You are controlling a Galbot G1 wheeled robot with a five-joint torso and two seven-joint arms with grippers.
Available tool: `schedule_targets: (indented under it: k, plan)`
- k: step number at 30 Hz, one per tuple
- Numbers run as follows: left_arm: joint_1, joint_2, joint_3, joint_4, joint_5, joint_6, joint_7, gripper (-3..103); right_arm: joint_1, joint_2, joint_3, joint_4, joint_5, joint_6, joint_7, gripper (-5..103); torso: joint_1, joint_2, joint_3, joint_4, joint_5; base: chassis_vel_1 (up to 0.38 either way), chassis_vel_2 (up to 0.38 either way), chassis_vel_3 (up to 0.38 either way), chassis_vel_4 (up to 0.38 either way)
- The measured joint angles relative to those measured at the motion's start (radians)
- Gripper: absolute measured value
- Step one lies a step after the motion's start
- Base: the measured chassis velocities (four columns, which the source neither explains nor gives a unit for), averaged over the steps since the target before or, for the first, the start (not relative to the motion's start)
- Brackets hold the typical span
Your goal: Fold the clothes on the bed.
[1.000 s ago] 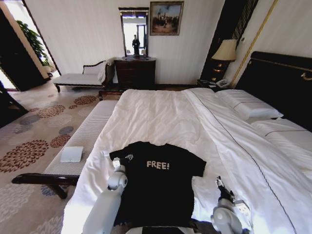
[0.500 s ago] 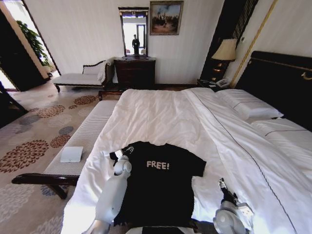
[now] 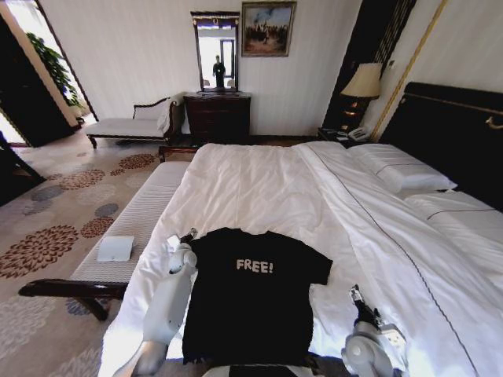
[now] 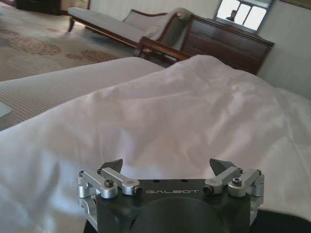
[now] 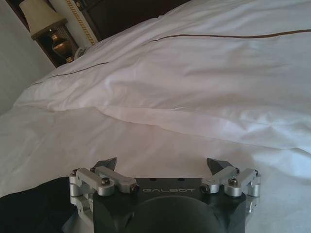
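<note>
The clothes, one black T-shirt [image 3: 251, 294] with white "FREE!" lettering, lie flat and face up on the near end of the bed [image 3: 259, 181]. My left gripper [image 3: 187, 234] hovers at the shirt's left shoulder edge. In the left wrist view it [image 4: 166, 164] stands open over white sheet, with a sliver of black cloth [image 4: 284, 224] beside it. My right gripper [image 3: 354, 292] sits low, just right of the shirt's hem. It [image 5: 162, 162] is open too, holding nothing, and the shirt's black edge [image 5: 29, 206] lies next to it.
A pale upholstered bench [image 3: 134, 228] runs along the bed's left side with a white flat item [image 3: 115, 248] on it. Pillows [image 3: 401, 173] and the dark headboard [image 3: 452, 133] are at the right. A dresser [image 3: 218, 115], a chaise [image 3: 130, 126] and a lamp [image 3: 363, 82] stand by the far wall.
My left arm has swung left and forward, from over the shirt's left side to its shoulder edge. The left sleeve no longer sticks out past the arm. The right gripper barely moved.
</note>
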State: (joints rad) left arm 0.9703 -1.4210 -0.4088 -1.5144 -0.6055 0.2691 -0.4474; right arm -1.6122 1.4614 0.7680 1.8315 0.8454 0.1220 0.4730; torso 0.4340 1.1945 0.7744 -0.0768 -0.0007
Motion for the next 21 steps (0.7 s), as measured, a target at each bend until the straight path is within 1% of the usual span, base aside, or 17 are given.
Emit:
schedule_targets:
  k: [2, 4, 5, 7, 10, 12, 13, 14, 15, 19, 21]
  plan:
    - [0.042, 0.000, 0.020, -0.039, 0.043, 0.012, 0.012, 100, 0.000, 0.002, -0.001, 0.001, 0.000, 0.000, 0.000, 100, 0.000, 0.000, 0.000, 0.0002, -0.0001, 0.000, 0.000, 0.000, 0.000]
    - [0.082, -0.021, 0.049, -0.046, 0.129, 0.025, 0.012, 100, -0.004, 0.002, 0.000, 0.004, 0.000, 0.000, 0.000, 100, 0.000, 0.000, 0.000, 0.0001, -0.0001, 0.000, 0.000, 0.000, 0.000]
    - [0.082, -0.021, 0.049, -0.046, 0.129, 0.025, 0.012, 100, -0.004, 0.002, 0.000, 0.004, 0.000, 0.000, 0.000, 100, 0.000, 0.000, 0.000, 0.0001, -0.0001, 0.000, 0.000, 0.000, 0.000]
    - [0.081, -0.044, 0.059, -0.017, 0.151, 0.034, -0.005, 100, -0.008, 0.000, 0.006, 0.007, 0.000, 0.000, 0.000, 100, 0.000, 0.000, 0.000, -0.0002, -0.0001, 0.000, 0.000, 0.000, 0.000]
    - [0.062, -0.064, 0.063, 0.018, 0.151, 0.046, -0.023, 100, -0.014, -0.002, 0.011, 0.010, 0.002, 0.000, 0.000, 100, 0.000, 0.000, 0.000, -0.0002, -0.0001, 0.000, 0.000, 0.000, 0.000]
    - [0.019, -0.077, 0.066, 0.068, 0.153, 0.084, -0.050, 100, -0.019, -0.003, 0.016, 0.010, 0.003, 0.002, 0.000, 100, 0.000, 0.000, 0.000, -0.0004, 0.0000, 0.000, 0.000, 0.000, 0.000]
    - [0.004, -0.078, 0.067, 0.086, 0.156, 0.093, -0.058, 100, -0.020, -0.003, 0.017, 0.010, 0.003, 0.003, 0.000, 100, 0.000, 0.000, 0.000, -0.0003, 0.0000, 0.000, 0.000, 0.000, 0.000]
    - [0.004, -0.078, 0.067, 0.086, 0.156, 0.093, -0.058, 100, -0.020, -0.003, 0.017, 0.010, 0.003, 0.003, 0.000, 100, 0.000, 0.000, 0.000, -0.0003, 0.0000, 0.000, 0.000, 0.000, 0.000]
    - [-0.025, -0.082, 0.064, 0.119, 0.158, 0.102, -0.069, 100, -0.021, -0.003, 0.018, 0.010, 0.004, 0.003, 0.000, 100, 0.000, 0.000, 0.000, -0.0001, -0.0001, 0.000, 0.000, 0.000, 0.000]
    - [-0.109, -0.085, 0.038, 0.205, 0.151, 0.109, -0.096, 100, -0.020, -0.006, 0.020, 0.010, 0.007, 0.004, 0.000, 100, 0.000, 0.000, 0.000, -0.0002, -0.0001, 0.000, 0.000, 0.000, 0.000]
    - [-0.121, -0.084, 0.033, 0.215, 0.149, 0.111, -0.103, 100, -0.019, -0.007, 0.020, 0.009, 0.007, 0.004, 0.000, 100, 0.000, 0.000, 0.000, -0.0002, 0.0000, 0.000, 0.000, 0.000, 0.000]
